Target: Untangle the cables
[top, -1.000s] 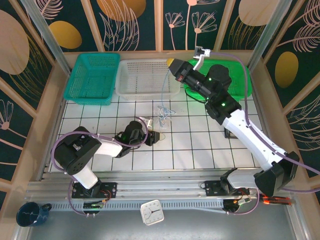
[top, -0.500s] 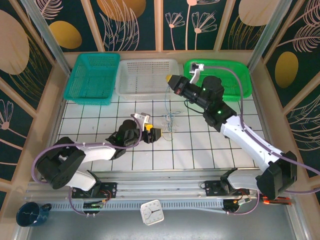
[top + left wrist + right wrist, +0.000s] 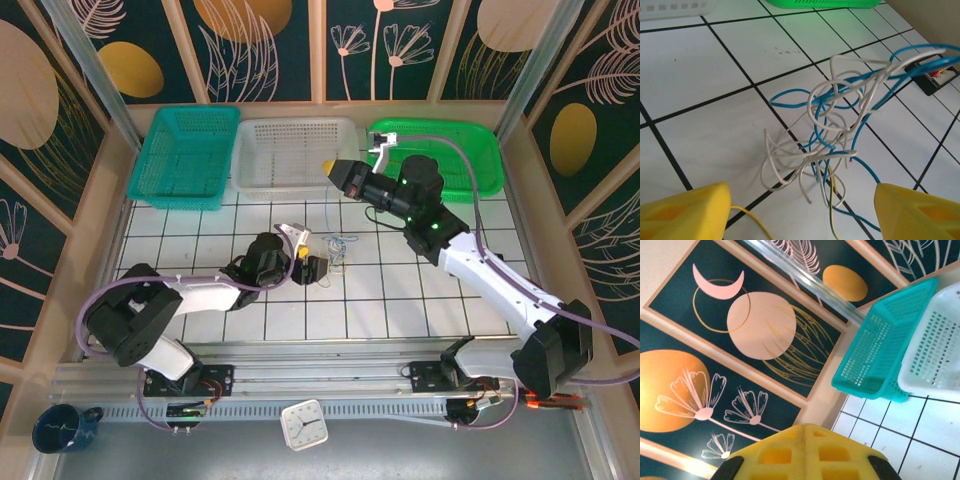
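Since a second ago the left gripper (image 3: 305, 252) has risen a little over the white tiled table (image 3: 400, 300) and spread its jaws, while the right gripper (image 3: 328, 166) has come down and to the left, away from the green plastic basket (image 3: 470, 160). The small knot of thin blue, whitish and yellowish cables (image 3: 338, 250) has shifted nearer the arm bases. Present condition: the left gripper stands released, its two yellow fingers (image 3: 685, 210) wide apart with nothing clamped between them. The cables lie on the tiles just ahead of that opening, roughly centred between the fingers. One yellowish strand trails back close beside the finger at the left of the wrist view; whether they touch cannot be told. The right gripper is clenched, yellow pads pressed together, above the near rim of the white perforated basket (image 3: 290, 150), with the teal basket (image 3: 185, 155) further left. From above, a single thin blue strand climbs from the knot to that gripper's tip, which appears to pinch it. The tangle's long axis therefore runs near to far, from the loose loops by the left gripper up toward the right one. In the left wrist view the blue strands stretch away to the upper right.
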Available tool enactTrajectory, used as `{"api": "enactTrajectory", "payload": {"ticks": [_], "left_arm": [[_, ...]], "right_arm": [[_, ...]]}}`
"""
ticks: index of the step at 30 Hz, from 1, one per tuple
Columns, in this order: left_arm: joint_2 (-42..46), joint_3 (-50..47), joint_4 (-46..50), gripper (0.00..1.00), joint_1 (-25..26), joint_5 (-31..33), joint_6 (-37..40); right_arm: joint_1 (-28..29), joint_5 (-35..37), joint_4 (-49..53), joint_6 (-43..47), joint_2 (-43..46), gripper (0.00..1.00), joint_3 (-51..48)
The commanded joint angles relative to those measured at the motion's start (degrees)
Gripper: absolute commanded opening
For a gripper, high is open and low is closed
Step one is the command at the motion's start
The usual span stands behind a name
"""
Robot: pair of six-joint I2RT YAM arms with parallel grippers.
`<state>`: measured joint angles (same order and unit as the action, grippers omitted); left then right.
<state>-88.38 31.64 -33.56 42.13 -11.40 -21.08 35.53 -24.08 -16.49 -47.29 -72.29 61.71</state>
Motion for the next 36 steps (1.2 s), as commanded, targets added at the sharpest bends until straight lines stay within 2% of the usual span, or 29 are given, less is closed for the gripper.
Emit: {"api": "enactTrajectory", "payload": {"ticks": [1, 9, 12, 20, 24, 31, 36], "left_arm": [[-1.6, 2.5, 1.3, 0.75, -0.2, -0.8, 3.2], [-3.0, 4.7, 2.0, 0.75, -0.2, -2.1, 4.9], [-3.4, 5.3, 2.1, 0.72, -0.2, -2.5, 5.1], [-5.0, 5.7, 1.6, 0.38, -0.2, -4.5, 5.0], [-4.4, 4.3, 0.8, 0.3, -0.2, -4.2, 4.2], [-3.5, 1.5, -0.8, 0.01, -0.2, -3.3, 2.9], [-3.4, -0.4, -2.2, 0.0, -0.2, -2.2, 1.2]], "right_arm": [[1.3, -2.5, -2.2, -0.1, -0.2, 0.0, 0.4], [3.7, -4.0, -1.4, 0.7, -1.4, 0.0, 2.6], [4.4, -4.1, -1.4, 0.8, -1.8, 0.0, 3.2], [4.5, -3.3, 0.4, 1.8, -1.7, 0.0, 4.4], [4.1, -2.0, 1.8, 3.2, -1.6, 0.0, 4.8], [0.0, -1.3, 2.5, 3.5, -0.9, 0.0, 5.2], [-5.6, -1.6, 2.8, 3.1, 1.0, 0.0, 6.5]]}}
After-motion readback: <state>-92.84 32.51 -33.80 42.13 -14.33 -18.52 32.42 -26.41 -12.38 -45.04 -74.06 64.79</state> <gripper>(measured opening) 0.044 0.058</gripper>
